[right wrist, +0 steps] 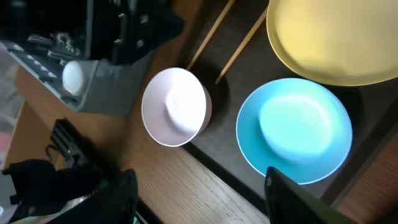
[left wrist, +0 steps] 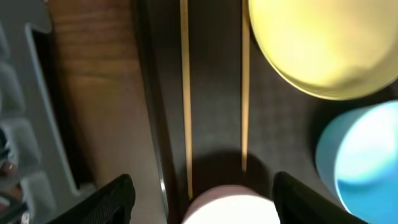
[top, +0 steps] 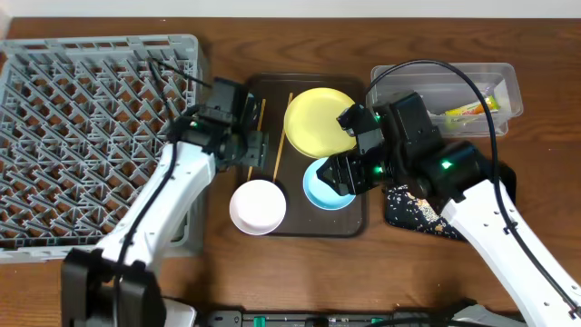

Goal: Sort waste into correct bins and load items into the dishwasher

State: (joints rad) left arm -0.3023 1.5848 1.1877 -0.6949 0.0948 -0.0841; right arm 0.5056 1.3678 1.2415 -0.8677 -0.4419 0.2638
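The pair of chopsticks (top: 282,136) lies on the dark brown tray (top: 295,218), along its left side. The two sticks are nearly parallel and a little apart, with their long axis running from the tray's far edge towards its near edge. In the left wrist view they show as two thin upright lines (left wrist: 185,93) on the tray floor (left wrist: 214,93). The left one reaches lower in that view than the right.

Just right of them sits the yellow plate (top: 313,123), and nearer than that the light blue bowl (top: 327,193). The white bowl (top: 258,206) stands at the sticks' near ends, and its rim (left wrist: 230,208) seems to cover the tip of the left stick, though the blur leaves that unsure. The grey dish rack (top: 82,127) fills the bench (top: 272,36) to the left.

The left jaws are spread wide and hold nothing. Their fingers (left wrist: 112,199) flank both sticks' near ends and the white bowl's rim.

The right jaws are also wide apart and empty. One dark finger (right wrist: 292,199) frames the blue bowl (right wrist: 295,130), with the sticks (right wrist: 244,45) farther off beyond the white bowl (right wrist: 177,106).

At the far right, the clear tub (top: 504,82) holds the yellow-green wrapper (top: 472,109). The black tray (top: 418,213) lies partly under the right arm.
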